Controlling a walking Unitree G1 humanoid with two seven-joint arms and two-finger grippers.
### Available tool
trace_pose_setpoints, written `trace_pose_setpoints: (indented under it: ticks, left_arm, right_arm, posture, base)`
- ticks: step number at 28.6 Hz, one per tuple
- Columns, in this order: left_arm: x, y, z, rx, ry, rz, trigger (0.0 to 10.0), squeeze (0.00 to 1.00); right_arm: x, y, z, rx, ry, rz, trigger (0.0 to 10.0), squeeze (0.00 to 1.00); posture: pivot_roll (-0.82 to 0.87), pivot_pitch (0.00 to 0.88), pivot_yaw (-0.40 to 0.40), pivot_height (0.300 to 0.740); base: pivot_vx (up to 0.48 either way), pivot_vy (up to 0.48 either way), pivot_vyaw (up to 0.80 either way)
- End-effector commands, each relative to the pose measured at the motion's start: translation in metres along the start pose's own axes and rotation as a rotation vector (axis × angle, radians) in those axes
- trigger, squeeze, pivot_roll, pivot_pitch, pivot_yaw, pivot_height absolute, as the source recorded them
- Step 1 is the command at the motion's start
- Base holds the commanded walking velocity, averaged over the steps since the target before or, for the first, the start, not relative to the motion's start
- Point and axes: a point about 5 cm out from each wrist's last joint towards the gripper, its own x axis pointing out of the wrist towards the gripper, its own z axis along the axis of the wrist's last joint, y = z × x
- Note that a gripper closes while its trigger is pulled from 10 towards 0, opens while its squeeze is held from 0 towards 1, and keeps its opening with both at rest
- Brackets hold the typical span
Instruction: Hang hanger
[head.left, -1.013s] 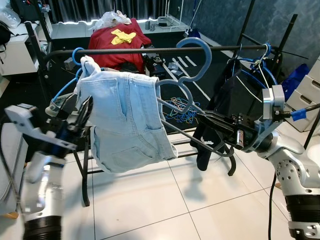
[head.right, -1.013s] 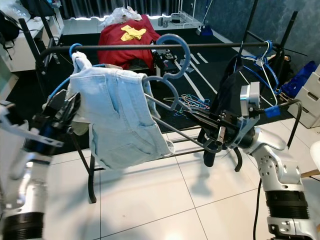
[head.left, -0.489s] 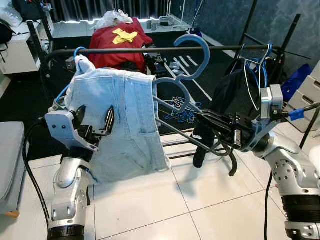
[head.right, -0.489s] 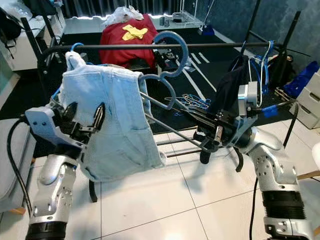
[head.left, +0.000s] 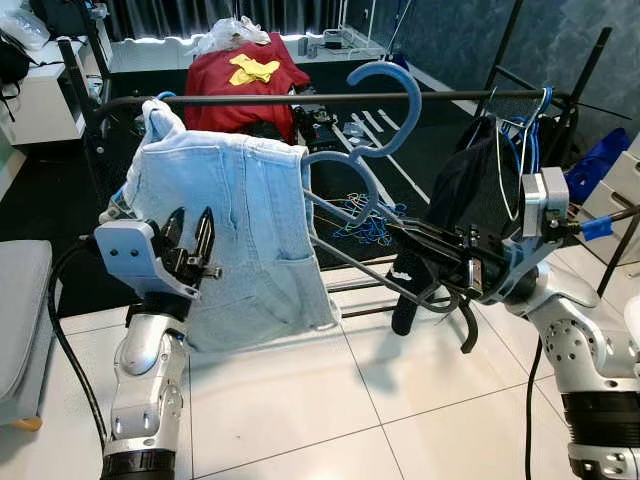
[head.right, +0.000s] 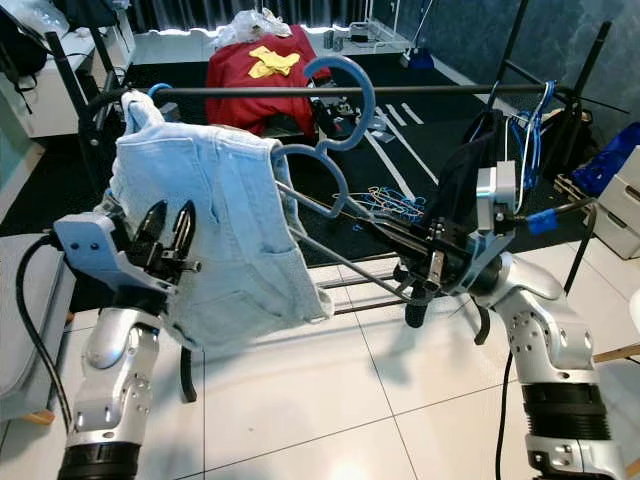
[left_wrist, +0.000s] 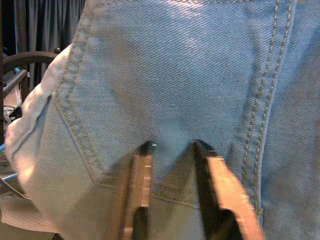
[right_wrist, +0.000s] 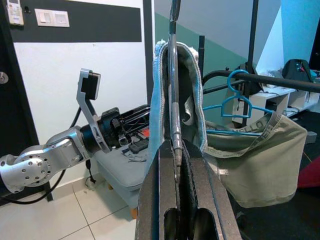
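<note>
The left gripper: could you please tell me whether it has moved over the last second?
Yes. The left gripper has lowered and swung rightward, from beside the denim shorts' left edge to in front of them, below the black rail.

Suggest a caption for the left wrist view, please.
Left claw, fingers parted, pressing against pale denim shorts.

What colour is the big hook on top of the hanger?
The hanger's hook is blue, a soft light blue. It shows best in the left eye view.
</note>
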Motion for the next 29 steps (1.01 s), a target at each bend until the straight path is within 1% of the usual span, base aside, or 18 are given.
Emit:
trace_pose_setpoints:
  ticks: [1, 8, 9, 11, 12, 14, 15, 16, 17, 18, 19, 21, 23, 24, 25, 26, 27, 29]
  left_arm:
    - [0.000, -0.002, -0.003, -0.010, 0.008, 0.008, 0.0, 0.00]
    - [0.001, 0.006, -0.003, 0.057, -0.002, 0.083, 0.0, 0.00]
    - [0.001, 0.011, 0.001, 0.083, -0.030, 0.128, 0.0, 0.00]
    - [0.001, 0.011, 0.001, 0.083, -0.030, 0.128, 0.0, 0.00]
    - [0.002, 0.013, 0.006, 0.086, -0.065, 0.138, 0.0, 0.00]
    - [0.000, -0.002, 0.019, -0.021, -0.144, 0.003, 0.0, 0.00]
    - [-0.002, -0.011, 0.023, -0.068, -0.165, -0.083, 3.6, 0.32]
    - [-0.002, -0.011, 0.023, -0.068, -0.165, -0.083, 3.6, 0.32]
    - [-0.005, -0.020, 0.028, -0.124, -0.186, -0.168, 10.0, 1.00]
    - [-0.005, -0.020, 0.028, -0.124, -0.186, -0.168, 10.0, 1.00]
    - [-0.007, -0.025, 0.031, -0.154, -0.196, -0.215, 10.0, 1.00]
    - [-0.006, -0.024, 0.049, -0.152, -0.280, -0.202, 10.0, 1.00]
    - [-0.005, -0.024, 0.054, -0.152, -0.298, -0.195, 10.0, 1.00]
    - [-0.007, -0.031, 0.060, -0.164, -0.303, -0.263, 10.0, 1.00]
    - [-0.007, -0.031, 0.060, -0.164, -0.303, -0.263, 10.0, 1.00]
    - [-0.011, -0.043, 0.066, -0.187, -0.283, -0.380, 10.0, 1.00]
    - [-0.017, -0.055, 0.067, -0.164, -0.250, -0.501, 10.0, 1.00]
    - [-0.026, -0.068, 0.064, -0.121, -0.199, -0.638, 10.0, 1.00]
  right_arm:
    - [0.002, 0.004, 0.007, -0.017, -0.045, 0.024, 0.0, 0.00]
    - [0.003, 0.004, 0.007, -0.015, -0.039, 0.027, 0.0, 0.00]
    - [0.002, 0.004, 0.006, -0.017, -0.033, 0.021, 0.0, 0.00]
    - [0.002, 0.004, 0.006, -0.017, -0.033, 0.021, 0.0, 0.00]
    - [0.001, 0.003, 0.005, -0.022, -0.028, 0.011, 0.0, 0.00]
    - [0.002, 0.002, 0.005, -0.030, -0.029, -0.005, 0.0, 0.00]
    - [0.003, 0.001, 0.004, -0.029, -0.031, -0.004, 0.0, 0.00]
    - [0.003, 0.001, 0.004, -0.029, -0.031, -0.004, 0.0, 0.00]
    - [0.005, 0.002, 0.004, -0.026, -0.032, 0.002, 0.0, 0.00]
    - [0.005, 0.002, 0.004, -0.026, -0.032, 0.002, 0.0, 0.00]
    - [0.006, 0.003, 0.003, -0.024, -0.032, 0.008, 0.0, 0.00]
    - [0.006, 0.003, 0.002, -0.021, -0.028, 0.013, 0.0, 0.00]
    - [0.006, 0.003, 0.002, -0.022, -0.026, 0.012, 0.0, 0.00]
    - [0.005, 0.002, 0.001, -0.023, -0.024, 0.010, 0.0, 0.00]
    - [0.005, 0.002, 0.001, -0.023, -0.024, 0.010, 0.0, 0.00]
    - [0.005, 0.002, 0.001, -0.024, -0.021, 0.008, 0.0, 0.00]
    - [0.006, 0.001, 0.001, -0.025, -0.018, 0.008, 0.0, 0.00]
    - [0.007, 0.001, 0.000, -0.025, -0.016, 0.010, 0.0, 0.00]
  posture:
    - [-0.19, 0.099, -0.013, 0.740]
    - [-0.20, 0.099, -0.013, 0.740]
    - [-0.20, 0.101, -0.013, 0.740]
    - [-0.20, 0.101, -0.013, 0.740]
    - [-0.20, 0.101, -0.014, 0.740]
    - [-0.20, 0.104, -0.018, 0.740]
    - [-0.19, 0.104, -0.019, 0.740]
    - [-0.19, 0.104, -0.019, 0.740]
    - [-0.19, 0.102, -0.020, 0.740]
    - [-0.19, 0.102, -0.020, 0.740]
    - [-0.19, 0.102, -0.020, 0.740]
    - [-0.19, 0.097, -0.022, 0.740]
    - [-0.19, 0.097, -0.022, 0.740]
    - [-0.19, 0.094, -0.023, 0.740]
    - [-0.19, 0.094, -0.023, 0.740]
    - [-0.19, 0.091, -0.023, 0.740]
    - [-0.18, 0.089, -0.026, 0.740]
    - [-0.18, 0.088, -0.027, 0.740]
  base:
    - [0.000, 0.000, 0.00]
    - [0.000, 0.000, 0.00]
    - [0.000, 0.000, 0.00]
    - [0.000, 0.000, 0.00]
    - [0.000, 0.000, 0.00]
    - [0.000, 0.000, 0.00]
    - [0.000, 0.000, 0.00]
    - [0.000, 0.000, 0.00]
    - [0.000, 0.000, 0.00]
    - [0.000, 0.000, 0.00]
    - [0.000, 0.000, 0.00]
    - [0.000, 0.000, 0.00]
    - [0.000, 0.000, 0.00]
    - [0.000, 0.000, 0.00]
    - [0.000, 0.000, 0.00]
    - [0.000, 0.000, 0.00]
    - [0.000, 0.000, 0.00]
    - [0.000, 0.000, 0.00]
